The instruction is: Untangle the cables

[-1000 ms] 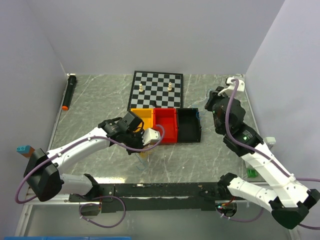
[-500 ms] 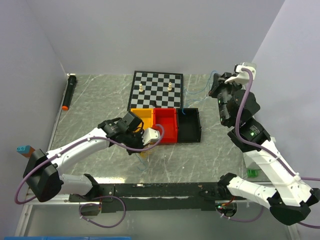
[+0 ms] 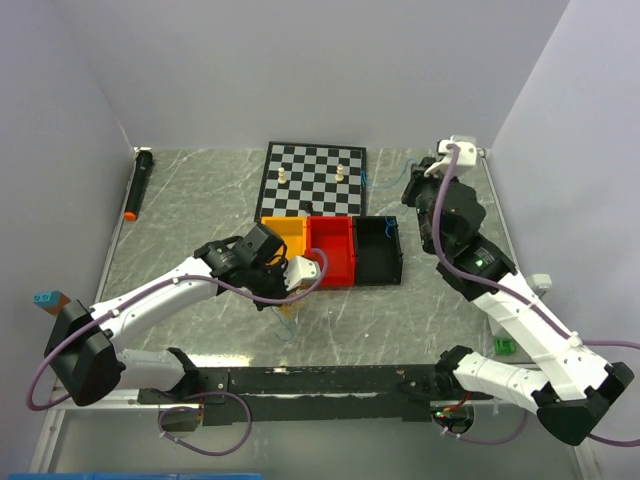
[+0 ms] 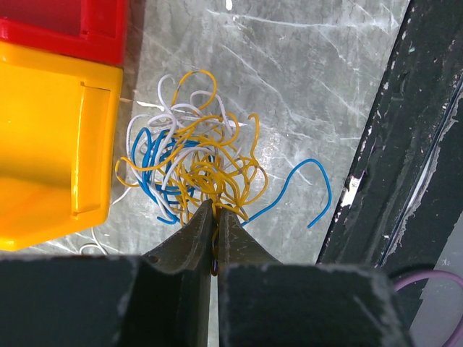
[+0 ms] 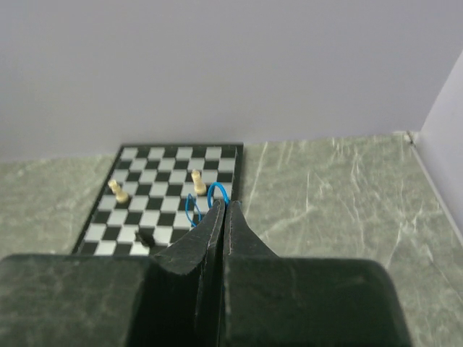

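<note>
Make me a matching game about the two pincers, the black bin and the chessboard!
Things:
1. left pincer
2. right pincer
3. black bin
4. chessboard

Places and states:
a. rightmost in the row of three bins
b. shut on a blue cable
c. lying flat by the back wall
d. shut on the cable tangle beside the yellow bin

Pairs: 1-d, 2-b, 3-a, 4-c.

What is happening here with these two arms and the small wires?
Two robot arms are untangling thin cables. The left gripper pinches an orange-yellow cable at the edge of the tangle, beside the yellow bin. The right gripper holds a blue cable in the air near the chessboard.
</note>
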Controlling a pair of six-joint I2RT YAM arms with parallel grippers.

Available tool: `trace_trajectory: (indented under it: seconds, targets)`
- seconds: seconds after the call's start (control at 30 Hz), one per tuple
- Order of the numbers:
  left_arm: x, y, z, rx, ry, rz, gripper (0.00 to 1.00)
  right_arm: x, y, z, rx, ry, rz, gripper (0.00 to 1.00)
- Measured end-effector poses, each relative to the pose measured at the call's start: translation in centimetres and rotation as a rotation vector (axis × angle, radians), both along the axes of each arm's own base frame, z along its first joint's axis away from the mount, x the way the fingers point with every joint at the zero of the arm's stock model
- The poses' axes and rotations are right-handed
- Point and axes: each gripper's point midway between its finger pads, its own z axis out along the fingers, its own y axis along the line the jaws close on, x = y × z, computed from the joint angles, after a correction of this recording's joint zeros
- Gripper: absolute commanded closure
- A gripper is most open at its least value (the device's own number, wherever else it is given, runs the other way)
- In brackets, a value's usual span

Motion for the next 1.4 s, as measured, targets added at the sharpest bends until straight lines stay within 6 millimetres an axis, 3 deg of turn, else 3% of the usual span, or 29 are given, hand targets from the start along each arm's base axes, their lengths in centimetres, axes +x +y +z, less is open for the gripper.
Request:
trace_trajectory:
  seconds: [0.27,0.47,0.63,0.77,0.97,1.2,1.4]
  targets:
    - [-0.1,0.1,-0.1,0.002,0.007,0.006,0.93,0.4,0.5,-7.0,-0.029,0.132,-0.003,1.0]
    - [-0.2,0.1,-0.1,0.002,0.009,0.007,0.92,-0.6,0.2,-12.7,-0.026,0.251,-0.016,1.0]
    - [-0.3,0.0,-0.2,0.003,0.01,0.004,0.92,-2.2,-0.7,-14.9,0.012,0.294,-0.028,1.0]
    - [-0.4,-0.1,-0.2,0.003,0.01,-0.002,0.92,-2.4,-0.8,-15.0,0.03,0.297,-0.03,1.0]
    - [-0.6,-0.3,-0.2,0.002,0.012,-0.008,0.92,-0.9,0.9,-17.1,0.0,0.348,-0.008,1.0]
    - [-0.7,-0.5,-0.1,-0.002,0.012,-0.008,0.93,1.7,4.0,-22.9,-0.023,0.488,0.038,1.0]
    - [-0.7,-0.7,-0.2,-0.01,0.011,-0.002,0.93,3.1,4.5,-27.8,-0.017,0.598,0.023,1.0]
